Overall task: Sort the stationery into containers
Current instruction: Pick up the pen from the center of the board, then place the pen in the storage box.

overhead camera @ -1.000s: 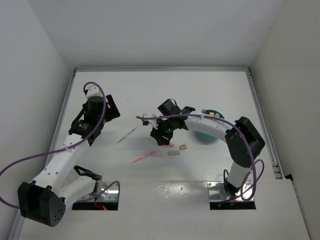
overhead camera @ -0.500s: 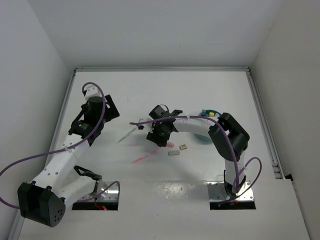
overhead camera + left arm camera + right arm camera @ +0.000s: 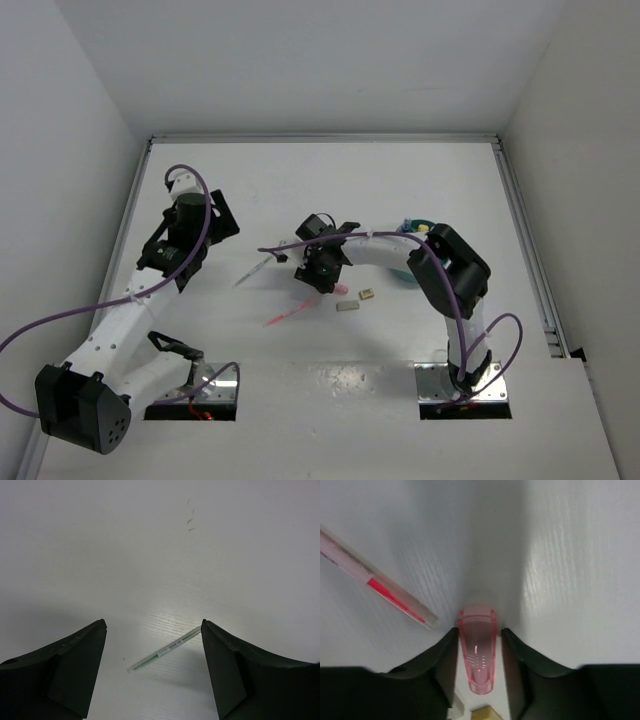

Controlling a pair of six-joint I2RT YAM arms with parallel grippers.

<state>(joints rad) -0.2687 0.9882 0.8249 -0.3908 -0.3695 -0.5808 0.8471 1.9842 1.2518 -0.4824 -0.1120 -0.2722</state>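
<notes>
Left fingers (image 3: 75, 665) hang released over the green pen (image 3: 165, 652) on the table (image 3: 400, 180), holding nothing. Right fingers (image 3: 445, 660) are closing on the pink cap (image 3: 477, 655) beside the pink pen (image 3: 375, 587). I'd lift straight up so that pen isn't nudged, then head for the teal cup (image 3: 408, 274). Count: two pens, one cap, two blocks (image 3: 347, 306), one cup.

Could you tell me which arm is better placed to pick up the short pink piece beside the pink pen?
The right: the fingers of the right gripper closely flank the pink piece, while the left gripper hovers open over the green pen instead.
</notes>
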